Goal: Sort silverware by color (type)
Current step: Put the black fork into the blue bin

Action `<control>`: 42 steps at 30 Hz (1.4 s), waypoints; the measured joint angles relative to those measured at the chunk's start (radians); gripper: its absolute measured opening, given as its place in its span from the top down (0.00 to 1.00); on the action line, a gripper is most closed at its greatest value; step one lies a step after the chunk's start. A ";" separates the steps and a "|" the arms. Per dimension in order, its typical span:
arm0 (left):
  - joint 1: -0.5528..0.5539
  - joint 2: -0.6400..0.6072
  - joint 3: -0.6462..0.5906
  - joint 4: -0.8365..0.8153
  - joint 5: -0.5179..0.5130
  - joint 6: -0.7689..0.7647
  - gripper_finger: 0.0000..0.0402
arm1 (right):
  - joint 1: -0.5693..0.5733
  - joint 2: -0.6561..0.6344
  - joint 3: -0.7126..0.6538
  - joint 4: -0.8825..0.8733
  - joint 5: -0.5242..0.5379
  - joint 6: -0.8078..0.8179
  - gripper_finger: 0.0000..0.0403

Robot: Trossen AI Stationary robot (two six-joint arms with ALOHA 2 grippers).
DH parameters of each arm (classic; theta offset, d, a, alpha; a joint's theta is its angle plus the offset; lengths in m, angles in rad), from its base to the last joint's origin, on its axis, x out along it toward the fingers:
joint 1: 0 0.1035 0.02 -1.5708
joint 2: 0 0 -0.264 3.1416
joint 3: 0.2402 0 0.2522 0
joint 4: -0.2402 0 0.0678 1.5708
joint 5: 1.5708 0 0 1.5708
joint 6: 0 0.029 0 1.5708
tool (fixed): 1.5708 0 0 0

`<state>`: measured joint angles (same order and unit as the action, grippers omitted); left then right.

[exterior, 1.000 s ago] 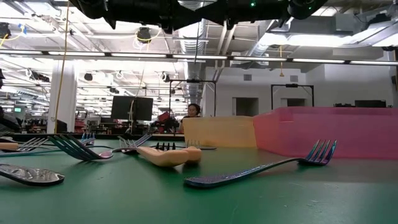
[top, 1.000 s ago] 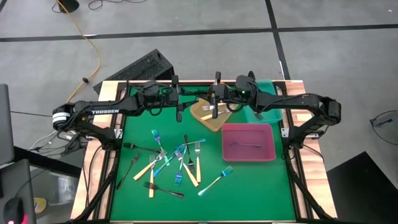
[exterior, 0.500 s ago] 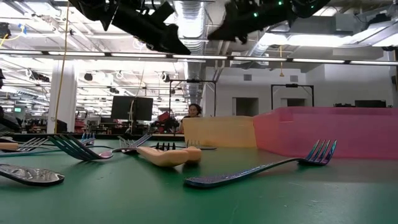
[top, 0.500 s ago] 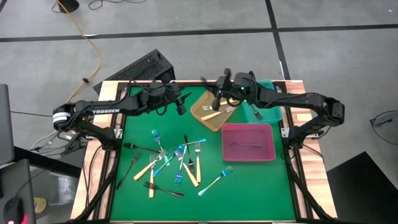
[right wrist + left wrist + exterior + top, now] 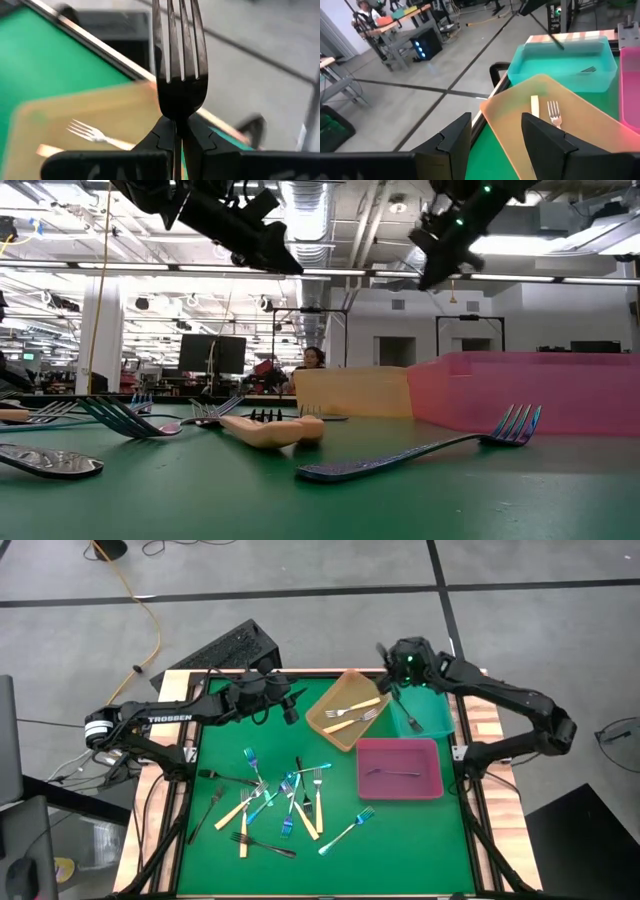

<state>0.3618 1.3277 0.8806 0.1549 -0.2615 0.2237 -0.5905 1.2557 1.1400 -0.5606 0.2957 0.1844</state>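
Right gripper, clamped on black fork at its neck; light, stiff, slippery. Left gripper open, empty, at 11 o'clock.

Green table: scattered forks, orange tray, pink tray, teal tray.

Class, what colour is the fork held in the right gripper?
Black: the fork in the right gripper is dark all over, clearest in the right wrist view.
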 joint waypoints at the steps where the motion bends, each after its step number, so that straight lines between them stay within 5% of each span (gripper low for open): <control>1: 0.000 0.000 0.000 -0.005 0.000 -0.001 0.60 | -0.019 -0.002 0.000 -0.029 -0.003 0.004 0.91; 12: 0.000 0.000 0.000 -0.049 -0.001 -0.052 0.60 | -0.119 0.074 -0.048 -0.224 -0.036 0.028 0.91; 34: 0.000 0.000 0.000 -0.067 0.000 -0.053 0.60 | -0.290 0.076 -0.249 -0.184 -0.109 0.021 0.91; 42: 0.000 0.000 0.000 -0.067 0.017 -0.053 0.60 | -0.315 0.202 -0.249 -0.157 -0.128 -0.038 0.91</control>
<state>0.3618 1.3277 0.8806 0.0879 -0.2444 0.1711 -0.9058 1.4581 0.8913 -0.7175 0.1676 0.1467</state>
